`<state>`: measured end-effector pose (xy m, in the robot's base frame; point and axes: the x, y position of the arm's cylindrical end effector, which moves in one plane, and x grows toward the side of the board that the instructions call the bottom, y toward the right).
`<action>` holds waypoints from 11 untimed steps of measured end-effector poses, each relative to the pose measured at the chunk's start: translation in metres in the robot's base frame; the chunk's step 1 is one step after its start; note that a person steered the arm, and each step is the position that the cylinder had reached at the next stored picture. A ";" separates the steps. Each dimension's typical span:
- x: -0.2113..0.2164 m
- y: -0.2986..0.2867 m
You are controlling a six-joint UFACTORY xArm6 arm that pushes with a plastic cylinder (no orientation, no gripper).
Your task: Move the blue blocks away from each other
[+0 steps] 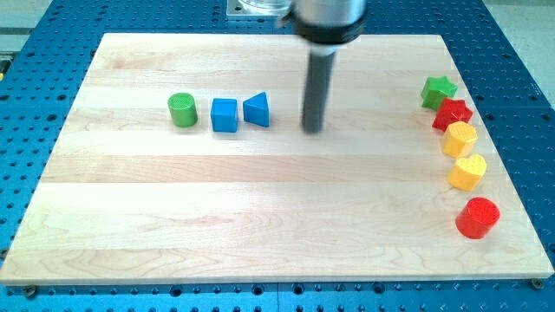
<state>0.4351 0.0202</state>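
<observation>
A blue cube (225,114) and a blue triangular block (257,110) sit side by side in the upper left part of the wooden board (260,217), nearly touching. The cube is on the left, the triangle on the right. My tip (313,129) is on the board to the right of the blue triangle, about a block's width away from it, touching no block.
A green cylinder (182,110) stands just left of the blue cube. Along the board's right edge lie a green star (439,90), a red star (452,113), a yellow hexagon (460,139), a yellow heart (467,172) and a red cylinder (478,217).
</observation>
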 end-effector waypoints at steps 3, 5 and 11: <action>0.005 -0.133; -0.009 -0.123; -0.100 0.101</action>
